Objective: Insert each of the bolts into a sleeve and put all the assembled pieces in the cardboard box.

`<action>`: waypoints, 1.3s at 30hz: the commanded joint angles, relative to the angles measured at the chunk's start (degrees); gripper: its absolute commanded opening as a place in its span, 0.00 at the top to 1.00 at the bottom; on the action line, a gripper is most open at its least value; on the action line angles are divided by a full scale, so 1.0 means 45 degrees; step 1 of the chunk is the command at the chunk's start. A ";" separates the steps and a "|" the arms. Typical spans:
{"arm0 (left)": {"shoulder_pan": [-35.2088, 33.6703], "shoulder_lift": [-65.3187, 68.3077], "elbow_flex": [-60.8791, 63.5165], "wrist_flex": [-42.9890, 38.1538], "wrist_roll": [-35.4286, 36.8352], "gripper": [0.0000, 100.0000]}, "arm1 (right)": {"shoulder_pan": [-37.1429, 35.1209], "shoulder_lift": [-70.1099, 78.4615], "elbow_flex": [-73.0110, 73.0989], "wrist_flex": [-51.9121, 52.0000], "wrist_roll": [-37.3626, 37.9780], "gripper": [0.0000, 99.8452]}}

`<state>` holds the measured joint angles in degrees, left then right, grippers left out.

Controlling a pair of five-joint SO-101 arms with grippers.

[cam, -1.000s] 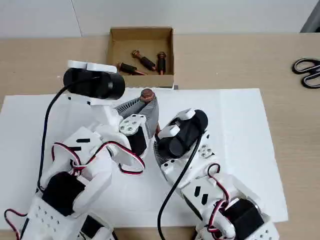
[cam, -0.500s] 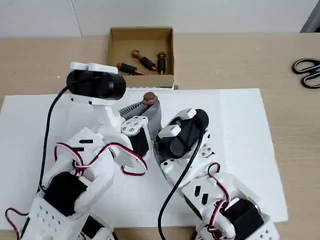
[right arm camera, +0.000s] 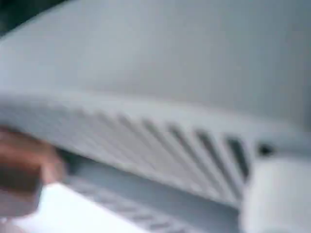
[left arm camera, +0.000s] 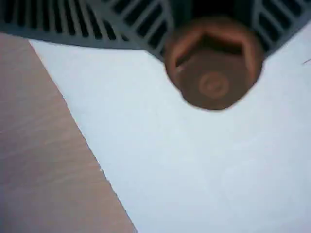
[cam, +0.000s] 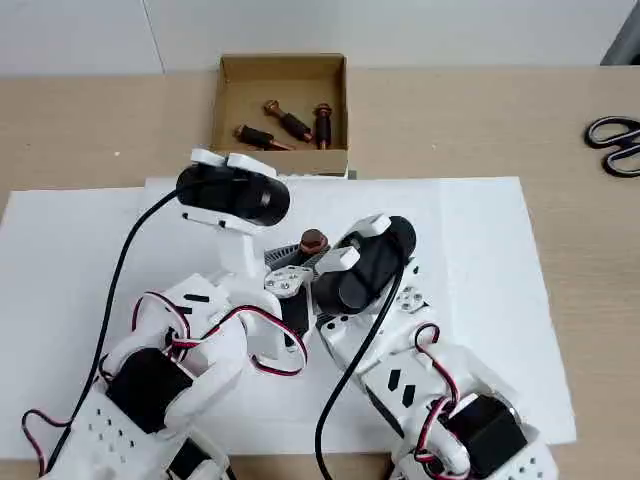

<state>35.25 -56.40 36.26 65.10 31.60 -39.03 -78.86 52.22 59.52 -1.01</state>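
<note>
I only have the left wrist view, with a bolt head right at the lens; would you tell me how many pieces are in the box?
Observer: Three pieces lie in the box, seen from the high view.
Operator: Thank you. Where does my bolt sit relative to the other arm?
Observer: The bolt stands head up, right beside the right wrist camera, over the white sheet.
Operator: Is anything else nearby?
Observer: Scissors lie on the bare table beyond the sheet, on the right arm's side.
</note>
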 commanded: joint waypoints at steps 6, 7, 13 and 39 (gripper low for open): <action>-0.0039 -0.0020 0.0088 0.0176 -0.2247 0.96 | 0.0127 -0.0049 -0.1231 -0.0283 0.0156 1.00; -0.0039 -0.0020 0.0068 0.0156 -0.2344 0.95 | 0.0127 -0.0049 -0.1211 -0.0283 0.0156 1.00; -0.0039 0.0020 -0.0107 0.0176 -0.2676 0.89 | 0.0127 -0.0049 -0.1172 -0.0107 0.0156 1.00; -0.0918 0.0078 -0.2002 0.2442 -0.3087 0.82 | 0.0127 -0.0107 -0.0527 0.0264 0.0059 1.00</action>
<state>31.12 -55.96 28.79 75.12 17.80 -39.12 -78.95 50.46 61.19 -0.92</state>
